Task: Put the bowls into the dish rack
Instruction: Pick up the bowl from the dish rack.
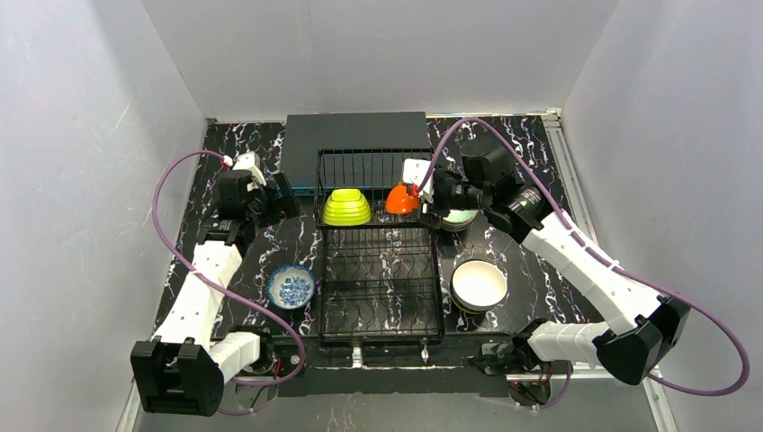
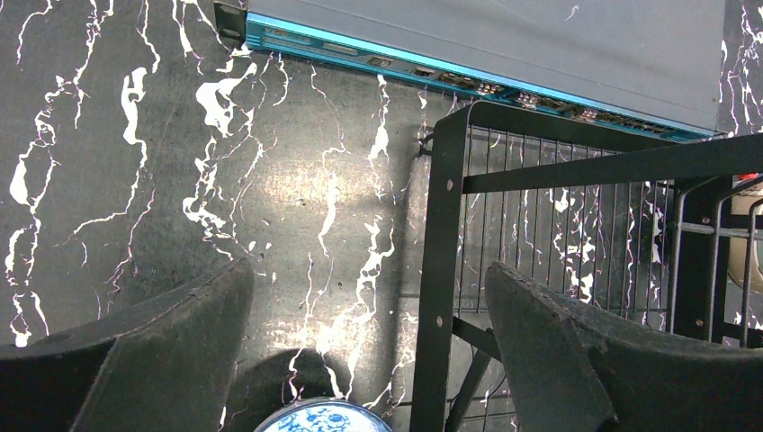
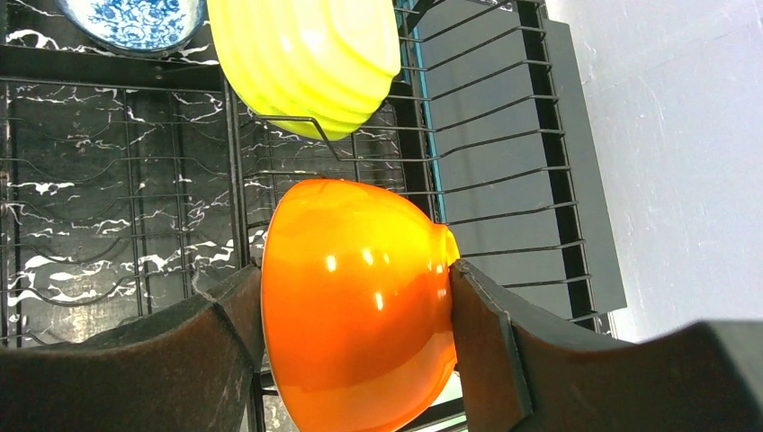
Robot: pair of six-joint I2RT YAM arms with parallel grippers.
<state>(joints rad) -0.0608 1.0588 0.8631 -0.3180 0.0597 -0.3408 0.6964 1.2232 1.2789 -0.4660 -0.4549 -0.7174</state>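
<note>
Right claw (image 3: 351, 281) mine, clamped on orange bowl (image 3: 355, 346), bowl tilted, at dish rack (image 1: 321, 279) back tier, just beside lime bowl (image 1: 347, 208). Judged: seat rim between tines before release; avoid nudging lime bowl. Left claw (image 2: 369, 270) wide, empty.

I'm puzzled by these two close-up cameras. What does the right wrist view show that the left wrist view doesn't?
Right wrist only: the right gripper closed on an orange bowl, plus a lime green bowl in the dish rack. Left wrist only: the open left gripper over the table. Both: the dish rack, the blue patterned bowl and the grey box.
</note>
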